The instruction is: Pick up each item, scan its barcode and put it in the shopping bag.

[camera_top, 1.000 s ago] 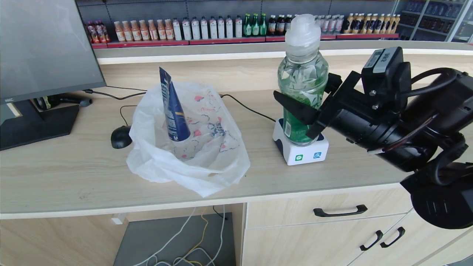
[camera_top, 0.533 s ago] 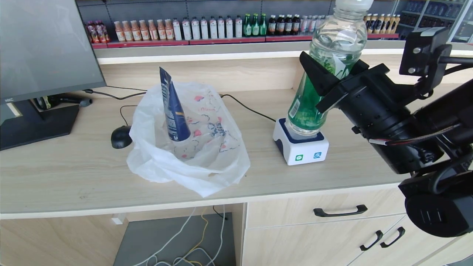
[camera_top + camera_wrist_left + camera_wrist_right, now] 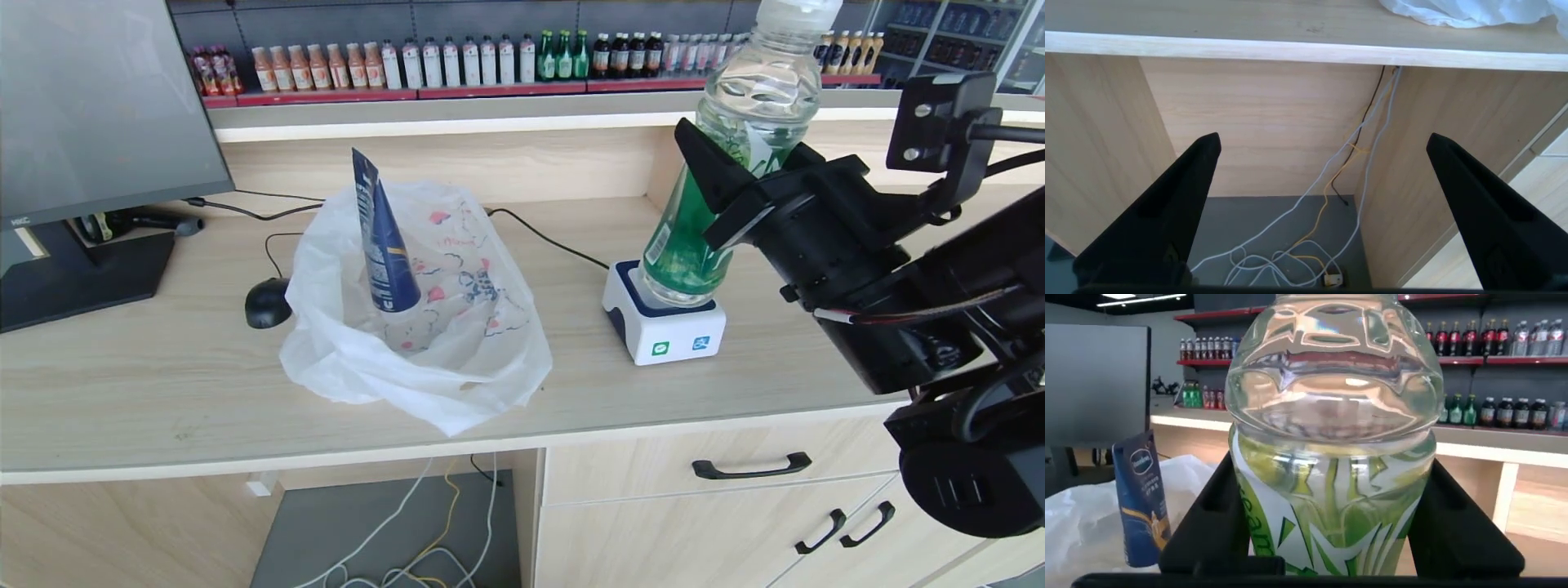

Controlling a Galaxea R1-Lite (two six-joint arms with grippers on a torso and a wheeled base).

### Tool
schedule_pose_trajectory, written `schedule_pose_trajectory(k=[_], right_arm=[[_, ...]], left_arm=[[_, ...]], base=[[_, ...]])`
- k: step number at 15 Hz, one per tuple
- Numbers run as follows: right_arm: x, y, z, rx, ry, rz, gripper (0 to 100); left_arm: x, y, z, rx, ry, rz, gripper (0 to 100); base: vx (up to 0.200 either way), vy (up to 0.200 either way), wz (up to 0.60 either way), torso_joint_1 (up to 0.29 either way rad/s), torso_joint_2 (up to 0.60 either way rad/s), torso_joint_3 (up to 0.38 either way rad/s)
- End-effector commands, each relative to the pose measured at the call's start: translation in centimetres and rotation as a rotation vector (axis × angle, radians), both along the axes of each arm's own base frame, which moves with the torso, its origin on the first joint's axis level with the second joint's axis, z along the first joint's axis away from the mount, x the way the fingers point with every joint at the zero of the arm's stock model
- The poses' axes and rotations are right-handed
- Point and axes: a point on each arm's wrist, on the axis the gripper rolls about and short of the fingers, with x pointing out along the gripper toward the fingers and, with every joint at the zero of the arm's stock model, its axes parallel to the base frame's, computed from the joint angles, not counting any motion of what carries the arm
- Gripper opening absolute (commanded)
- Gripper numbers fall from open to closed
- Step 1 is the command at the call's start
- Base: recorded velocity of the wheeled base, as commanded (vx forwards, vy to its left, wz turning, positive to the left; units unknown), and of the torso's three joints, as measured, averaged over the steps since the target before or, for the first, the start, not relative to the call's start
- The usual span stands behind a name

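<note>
My right gripper point(image 3: 747, 192) is shut on a clear bottle with a green label point(image 3: 718, 188), held tilted just above the white barcode scanner point(image 3: 665, 322) on the counter. From the right wrist, the bottle point(image 3: 1331, 457) sits between my two black fingers point(image 3: 1217, 523). A white shopping bag point(image 3: 424, 327) lies left of the scanner, with a blue tube point(image 3: 380, 237) standing in it, cap down. That tube point(image 3: 1141, 506) also appears in the right wrist view. My left gripper point(image 3: 1323, 204) hangs open in front of the counter edge, with nothing between its fingers.
A monitor point(image 3: 98, 106) on a black stand is at the far left, with a black mouse point(image 3: 268, 304) and cables beside the bag. Drawers point(image 3: 751, 465) sit under the counter at right. Shelves of bottles point(image 3: 490, 57) line the back wall. Loose cables point(image 3: 1315, 237) hang under the counter.
My right gripper has lifted the bottle up off the scanner and tilted it, top leaning right. Over the last half second it shifted only slightly.
</note>
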Motion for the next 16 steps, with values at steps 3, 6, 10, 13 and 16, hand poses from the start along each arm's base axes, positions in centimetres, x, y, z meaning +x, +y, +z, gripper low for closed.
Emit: schedule_pose_trajectory(k=[3,6,10,13,16], right_arm=[[-0.04,-0.29,0.63,0.038,-0.005,-0.004,0],[-0.1,-0.38,0.96,0.055,-0.01,0.001,0],[-0.07,-0.73,1.21,0.083,-0.005,-0.012,0],[0.13,-0.66,1.02,0.082,0.002,-0.012,0],[0.5,-0.45,0.68,0.08,0.013,-0.009,0]], left_arm=[[0.0,0.0,0.0,0.0,0.0,0.001,100],[0.0,0.0,0.0,0.0,0.0,0.001,100],[0.0,0.0,0.0,0.0,0.0,-0.001,100],[0.0,0.0,0.0,-0.002,0.0,0.001,100],[0.0,0.0,0.0,-0.002,0.0,0.001,100]], base=[[0.0,0.133,0.0,0.005,0.0,0.002],[0.0,0.2,0.0,0.006,0.0,0.001],[0.0,0.2,0.0,0.001,0.0,0.002],[0.0,0.2,0.0,0.006,0.0,0.005],[0.0,0.2,0.0,0.009,0.01,0.007]])
